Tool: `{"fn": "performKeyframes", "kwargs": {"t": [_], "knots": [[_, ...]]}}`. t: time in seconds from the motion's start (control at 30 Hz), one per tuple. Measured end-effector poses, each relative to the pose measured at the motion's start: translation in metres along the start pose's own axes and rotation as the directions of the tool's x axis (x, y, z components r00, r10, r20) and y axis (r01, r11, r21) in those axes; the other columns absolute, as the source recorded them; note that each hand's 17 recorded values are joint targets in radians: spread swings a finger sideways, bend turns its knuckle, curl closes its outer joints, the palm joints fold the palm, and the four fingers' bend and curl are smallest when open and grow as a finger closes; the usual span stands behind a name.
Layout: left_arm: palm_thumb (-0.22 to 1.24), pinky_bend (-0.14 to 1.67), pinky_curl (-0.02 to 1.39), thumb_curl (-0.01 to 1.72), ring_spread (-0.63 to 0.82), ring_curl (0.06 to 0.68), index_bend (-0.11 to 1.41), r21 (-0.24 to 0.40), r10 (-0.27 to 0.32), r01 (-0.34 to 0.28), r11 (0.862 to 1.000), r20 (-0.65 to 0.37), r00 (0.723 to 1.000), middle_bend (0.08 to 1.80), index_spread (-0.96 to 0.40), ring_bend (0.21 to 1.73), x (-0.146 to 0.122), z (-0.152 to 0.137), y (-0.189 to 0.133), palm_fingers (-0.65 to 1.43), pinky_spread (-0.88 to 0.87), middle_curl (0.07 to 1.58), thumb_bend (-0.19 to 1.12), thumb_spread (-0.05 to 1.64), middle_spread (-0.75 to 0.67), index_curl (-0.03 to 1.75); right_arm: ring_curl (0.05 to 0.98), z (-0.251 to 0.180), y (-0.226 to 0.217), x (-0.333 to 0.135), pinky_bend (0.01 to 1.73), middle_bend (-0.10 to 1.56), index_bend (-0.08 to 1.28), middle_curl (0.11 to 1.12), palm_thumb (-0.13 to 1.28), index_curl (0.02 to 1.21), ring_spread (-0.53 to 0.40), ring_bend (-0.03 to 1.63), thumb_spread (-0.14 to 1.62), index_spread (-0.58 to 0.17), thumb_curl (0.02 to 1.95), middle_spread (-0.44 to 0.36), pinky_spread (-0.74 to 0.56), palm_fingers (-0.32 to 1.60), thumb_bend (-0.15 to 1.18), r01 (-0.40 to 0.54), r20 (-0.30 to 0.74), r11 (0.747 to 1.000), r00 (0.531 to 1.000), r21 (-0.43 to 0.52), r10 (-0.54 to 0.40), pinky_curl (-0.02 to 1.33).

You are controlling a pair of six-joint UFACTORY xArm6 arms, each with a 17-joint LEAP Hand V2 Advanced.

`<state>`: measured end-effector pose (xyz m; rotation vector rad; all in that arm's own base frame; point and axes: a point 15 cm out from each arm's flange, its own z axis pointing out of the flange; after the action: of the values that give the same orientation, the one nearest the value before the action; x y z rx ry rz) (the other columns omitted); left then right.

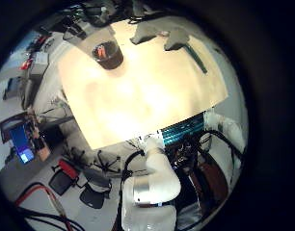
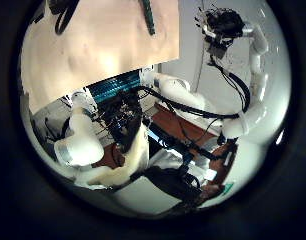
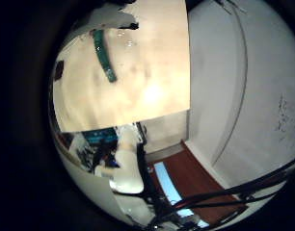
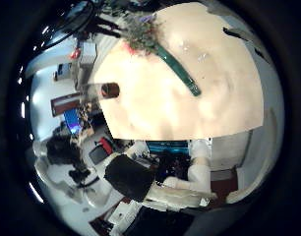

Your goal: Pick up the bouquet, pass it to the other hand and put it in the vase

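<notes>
Right thumb side palm view: the bouquet is lying on the counter, well apart from the vase. Likely light and floppy, it is best taken by its stems. Neither robot hand's fingers can be told.

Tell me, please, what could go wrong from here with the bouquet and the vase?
1. The bouquet lies flat on the table and its stem looks thin, so a grasp from above may slip off it or press on the flowers instead.
2. The vase stands close to the table's edge; a nudge while the stem goes in might tip it or push it off.
</notes>
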<state>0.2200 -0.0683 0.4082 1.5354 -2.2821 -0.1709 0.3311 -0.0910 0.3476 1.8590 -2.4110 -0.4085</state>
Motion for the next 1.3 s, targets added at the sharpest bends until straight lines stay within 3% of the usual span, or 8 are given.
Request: {"fn": "performKeyframes", "kwargs": {"t": [0.17,0.3,0.53,0.67,0.87,1.3], "knots": [[0.30,0.49,0.13,0.30,0.55,0.196,0.18,-0.015,0.047,-0.047,0.999,0.002,0.999,0.18,-0.02,0.54,-0.002,0.009,0.003,0.08,0.62,0.30,-0.02,1.13,0.38,0.36,0.303,0.031,-0.024,0.001,0.96,0.52,0.17,0.43,0.09,0.28,-0.107,1.06,1.13,-0.259,0.28,0.001,0.10,0.53,-0.02,-0.033,0.051,0.998,0.998,-0.055,0.036,0.11],[0.29,0.48,0.13,0.30,0.55,0.195,0.18,-0.031,0.054,-0.053,0.998,0.034,0.998,0.19,-0.02,0.54,-0.016,0.020,0.008,0.08,0.62,0.30,-0.02,1.13,0.38,0.36,0.305,0.081,-0.025,-0.004,1.00,0.53,0.17,0.43,0.12,0.29,-0.101,1.07,1.13,-0.247,0.29,0.008,0.10,0.50,-0.01,-0.057,0.091,0.990,0.993,-0.132,0.070,0.09],[0.28,0.48,0.13,0.30,0.55,0.197,0.18,-0.009,0.059,-0.059,0.998,0.038,0.998,0.19,-0.02,0.54,-0.016,0.021,0.001,0.08,0.62,0.30,-0.02,1.13,0.38,0.36,0.305,0.128,-0.071,-0.010,1.02,0.59,0.20,0.45,0.23,0.32,-0.096,1.07,1.12,-0.230,0.32,0.022,0.10,0.52,-0.01,-0.085,0.083,0.996,0.993,-0.009,0.085,0.05],[0.27,0.48,0.14,0.30,0.55,0.199,0.18,-0.012,0.059,-0.059,0.998,0.028,0.998,0.19,-0.02,0.54,-0.016,0.020,-0.004,0.08,0.62,0.30,-0.02,1.13,0.37,0.36,0.308,0.158,-0.078,-0.017,1.02,0.60,0.21,0.46,0.27,0.34,-0.095,1.07,1.11,-0.227,0.33,0.025,0.09,0.53,-0.01,-0.073,0.074,0.996,0.994,-0.051,0.077,0.03],[0.27,0.48,0.14,0.30,0.55,0.200,0.18,-0.017,0.062,-0.062,0.998,0.020,0.998,0.19,-0.02,0.53,-0.013,0.020,-0.008,0.08,0.62,0.30,-0.02,1.13,0.37,0.36,0.310,0.177,-0.078,-0.026,1.04,0.60,0.20,0.46,0.33,0.37,-0.094,1.07,1.11,-0.219,0.34,0.027,0.08,0.51,-0.02,-0.071,0.063,0.993,0.995,-0.094,0.077,-0.01],[0.27,0.48,0.14,0.30,0.55,0.203,0.18,-0.022,0.051,-0.050,0.998,0.012,0.999,0.19,-0.02,0.53,-0.014,0.022,-0.009,0.08,0.61,0.30,-0.02,1.13,0.37,0.35,0.317,0.199,-0.092,-0.044,1.04,0.63,0.20,0.47,0.43,0.40,-0.103,1.10,1.11,-0.202,0.36,0.028,0.07,0.48,-0.01,-0.058,0.029,0.994,0.998,-0.089,0.060,-0.01]]}}
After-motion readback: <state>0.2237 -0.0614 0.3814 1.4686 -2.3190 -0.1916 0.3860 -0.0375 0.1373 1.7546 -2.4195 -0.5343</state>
